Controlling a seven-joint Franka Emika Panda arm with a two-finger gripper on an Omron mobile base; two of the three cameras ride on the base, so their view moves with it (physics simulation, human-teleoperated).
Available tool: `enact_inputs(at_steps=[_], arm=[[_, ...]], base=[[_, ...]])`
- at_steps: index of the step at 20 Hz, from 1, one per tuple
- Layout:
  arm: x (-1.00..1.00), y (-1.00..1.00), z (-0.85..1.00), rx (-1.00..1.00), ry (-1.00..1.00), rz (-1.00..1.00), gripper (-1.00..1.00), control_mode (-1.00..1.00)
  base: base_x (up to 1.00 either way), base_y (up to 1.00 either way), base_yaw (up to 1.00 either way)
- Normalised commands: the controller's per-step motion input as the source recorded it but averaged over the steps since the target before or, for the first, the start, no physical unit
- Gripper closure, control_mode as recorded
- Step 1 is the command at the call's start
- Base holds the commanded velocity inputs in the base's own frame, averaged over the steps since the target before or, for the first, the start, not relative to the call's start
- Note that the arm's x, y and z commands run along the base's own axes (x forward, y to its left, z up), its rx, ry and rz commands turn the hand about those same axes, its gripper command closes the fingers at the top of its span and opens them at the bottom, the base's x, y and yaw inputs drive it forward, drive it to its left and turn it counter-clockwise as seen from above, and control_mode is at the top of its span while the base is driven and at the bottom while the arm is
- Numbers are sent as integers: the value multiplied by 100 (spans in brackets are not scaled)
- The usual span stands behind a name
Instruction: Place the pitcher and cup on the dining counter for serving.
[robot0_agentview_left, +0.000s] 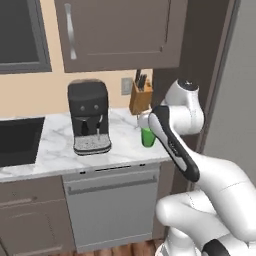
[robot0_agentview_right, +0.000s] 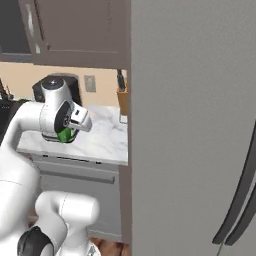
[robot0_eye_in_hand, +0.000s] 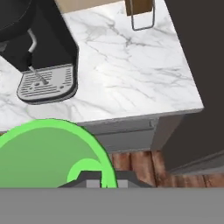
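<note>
Holding cup (robot0_eye_in_hand: 48, 153) by rim, claw (robot0_eye_in_hand: 103, 181) nearly closed; keeping it upright, lifting clear of bench (robot0_agentview_left: 125, 145) edge before swinging away.

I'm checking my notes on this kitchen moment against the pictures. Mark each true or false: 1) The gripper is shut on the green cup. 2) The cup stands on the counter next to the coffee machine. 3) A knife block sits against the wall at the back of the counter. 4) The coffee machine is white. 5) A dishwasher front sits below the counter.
1) True: the gripper is shut on the rim of the cup.
2) False: the cup is held up in the air off the counter, apart from the coffee machine.
3) True: the knife block stands there.
4) False: it is black.
5) True: the dishwasher is there.
</note>
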Motion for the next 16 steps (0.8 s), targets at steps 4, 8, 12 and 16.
enact_inputs(at_steps=[4, 8, 12, 16], arm=[[0, 0, 0, 0, 0, 0, 100, 100], [0, 0, 0, 0, 0, 0, 100, 100], [0, 0, 0, 0, 0, 0, 100, 100], [0, 0, 0, 0, 0, 0, 100, 100]], base=[[-100, -8, 73], [-59, 4, 92], [-12, 26, 97], [0, 35, 97]])
